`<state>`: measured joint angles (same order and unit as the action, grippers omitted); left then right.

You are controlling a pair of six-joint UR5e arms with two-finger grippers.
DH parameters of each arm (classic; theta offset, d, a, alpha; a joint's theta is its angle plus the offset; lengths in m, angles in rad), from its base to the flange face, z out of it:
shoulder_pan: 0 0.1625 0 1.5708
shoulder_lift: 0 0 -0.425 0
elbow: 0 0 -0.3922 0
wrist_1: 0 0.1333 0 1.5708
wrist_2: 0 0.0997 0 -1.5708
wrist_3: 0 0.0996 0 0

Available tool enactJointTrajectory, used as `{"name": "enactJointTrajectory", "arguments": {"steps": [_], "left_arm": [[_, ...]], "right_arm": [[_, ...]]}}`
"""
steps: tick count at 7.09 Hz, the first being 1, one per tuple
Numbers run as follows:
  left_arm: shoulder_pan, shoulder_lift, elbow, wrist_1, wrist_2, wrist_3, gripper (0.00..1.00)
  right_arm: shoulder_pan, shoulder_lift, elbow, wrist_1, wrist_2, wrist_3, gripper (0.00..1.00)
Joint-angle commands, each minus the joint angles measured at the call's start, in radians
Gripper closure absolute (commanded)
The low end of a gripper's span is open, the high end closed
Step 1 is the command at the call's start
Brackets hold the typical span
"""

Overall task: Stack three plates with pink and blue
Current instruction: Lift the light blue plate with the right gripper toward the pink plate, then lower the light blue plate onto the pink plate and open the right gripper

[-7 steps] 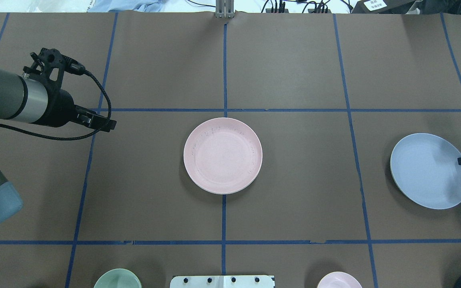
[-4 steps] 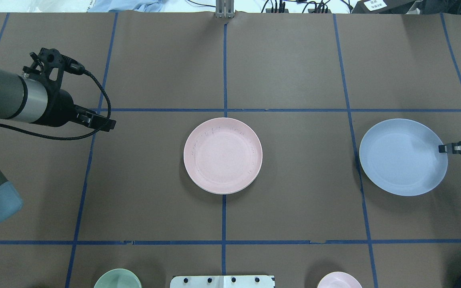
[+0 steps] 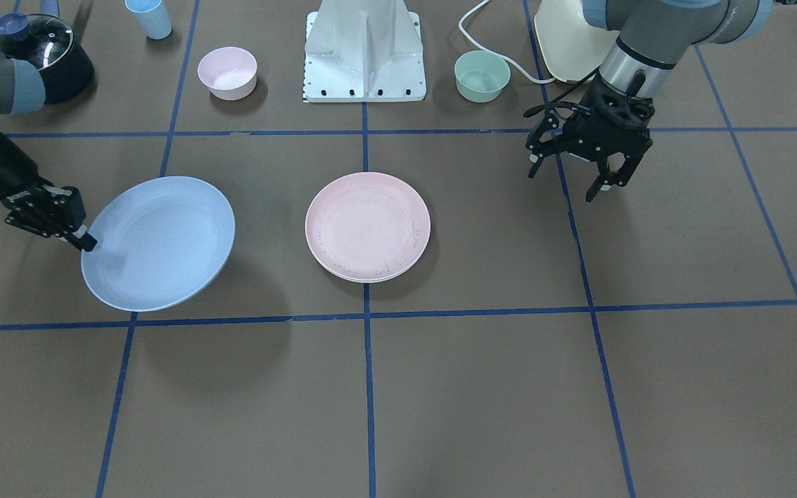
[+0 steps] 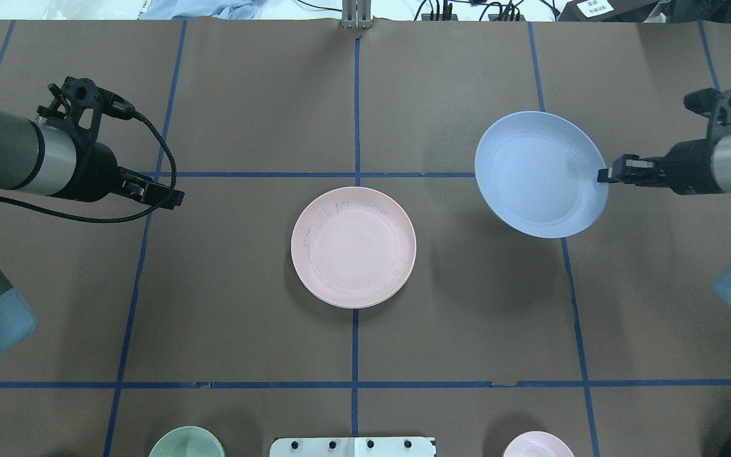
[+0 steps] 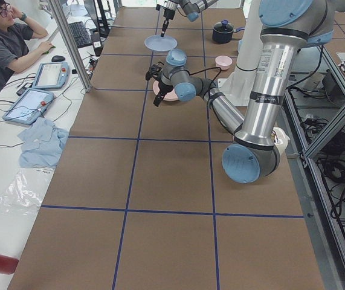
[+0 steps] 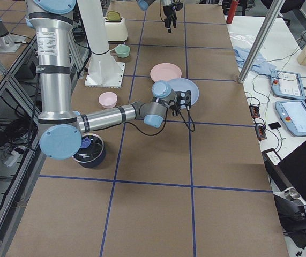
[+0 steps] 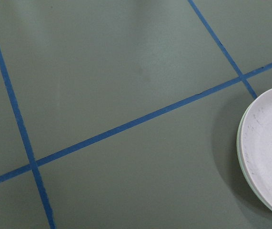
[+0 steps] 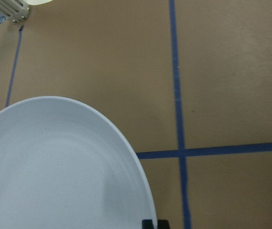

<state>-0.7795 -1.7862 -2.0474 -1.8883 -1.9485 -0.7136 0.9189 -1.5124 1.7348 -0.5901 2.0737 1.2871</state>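
Front-facing view: the right arm is reached in low from the picture's left, and the right gripper (image 3: pixel 84 241) is clamped on the rim of the blue plate (image 3: pixel 160 242). The plate is held tilted off the table (image 3: pixel 440 387), with its shadow thrown underneath, well apart from the pink plate (image 3: pixel 367 225) in the middle. The left gripper (image 3: pixel 562 182) is hung over bare table on the other side, angled down, fingers spread wide with nothing between them.

Overhead view: the blue plate is seen to the right of the pink one and a bit farther out, gripped at its right edge. The left arm is stretched out, wrist well left of the pink plate.

Left wrist view: only the pink plate's edge is caught, with the rim of a cream plate (image 7: pixel 240 148) peeking out underneath.

Right wrist view: the lower left is filled by the blue plate, fingertips barely seen at its rim.
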Motion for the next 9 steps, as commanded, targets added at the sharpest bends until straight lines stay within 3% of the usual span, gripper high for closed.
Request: {"name": "enactJointTrajectory", "arguments": {"steps": [1, 2, 4, 6, 9], "left_arm": [[-0.004, -0.001, 0.001, 0.0, -0.001, 0.002, 0.0], [-0.006, -0.001, 0.001, 0.0, -0.001, 0.002, 0.0], [-0.01, -0.001, 0.001, 0.0, -0.001, 0.002, 0.0], [-0.01, -0.001, 0.003, 0.0, -0.003, 0.0, 0.0], [-0.01, 0.001, 0.004, 0.0, -0.003, 0.0, 0.0]], "right_arm": [[-0.16, 0.148, 0.066, -0.192, -0.158, 0.141, 1.0], [-0.249, 0.223, 0.118, -0.364, -0.241, 0.193, 1.0], [-0.436, 0.313, 0.117, -0.512, -0.445, 0.253, 1.0], [-0.512, 0.317, 0.115, -0.569, -0.522, 0.281, 1.0], [-0.535, 0.324, 0.103, -0.573, -0.534, 0.279, 1.0]]}}
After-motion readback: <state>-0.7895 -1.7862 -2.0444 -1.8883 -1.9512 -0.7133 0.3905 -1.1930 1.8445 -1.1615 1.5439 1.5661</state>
